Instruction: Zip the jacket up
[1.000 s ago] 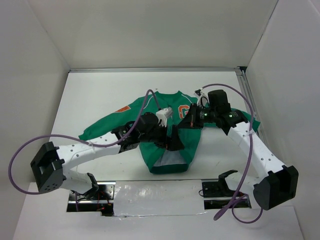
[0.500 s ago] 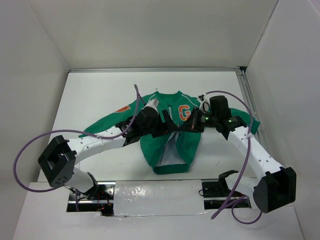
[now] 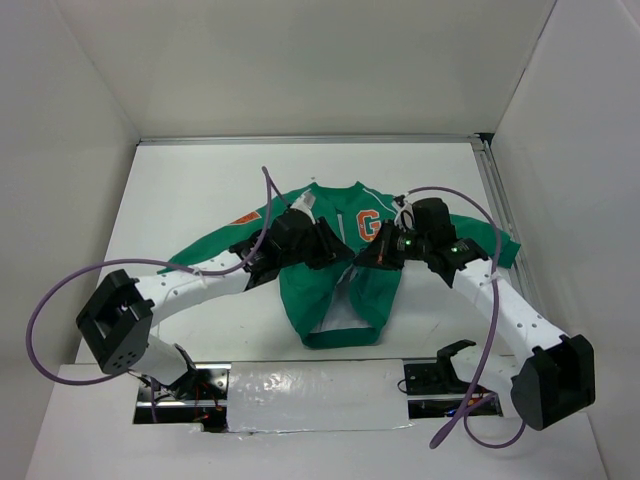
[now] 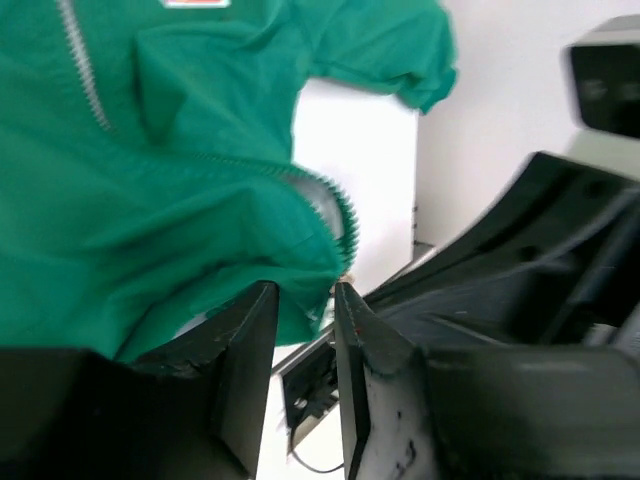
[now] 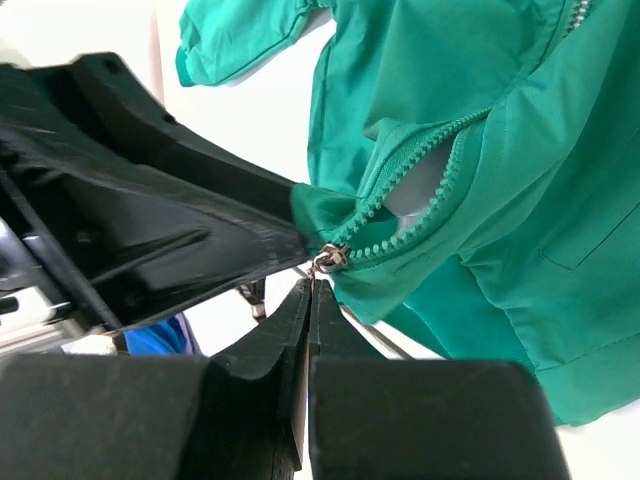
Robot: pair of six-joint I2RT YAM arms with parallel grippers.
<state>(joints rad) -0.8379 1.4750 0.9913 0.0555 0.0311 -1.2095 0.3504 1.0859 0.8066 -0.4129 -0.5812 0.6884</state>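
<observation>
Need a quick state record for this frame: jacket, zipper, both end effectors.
jacket: green, front up on the table, sleeves spread
G patch: orange, on the chest
zipper teeth: parted beside the pull, pale lining in the gap
zipper pull: at the right end effector's tips
left end effector: part open at jacket fabric by the zipper edge
right end effector: shut, apparently on the zipper pull
task: not yet zipped

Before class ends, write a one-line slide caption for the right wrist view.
Right pincer pinches the zipper pull on the green jacket, zipper teeth parted beyond it.
</observation>
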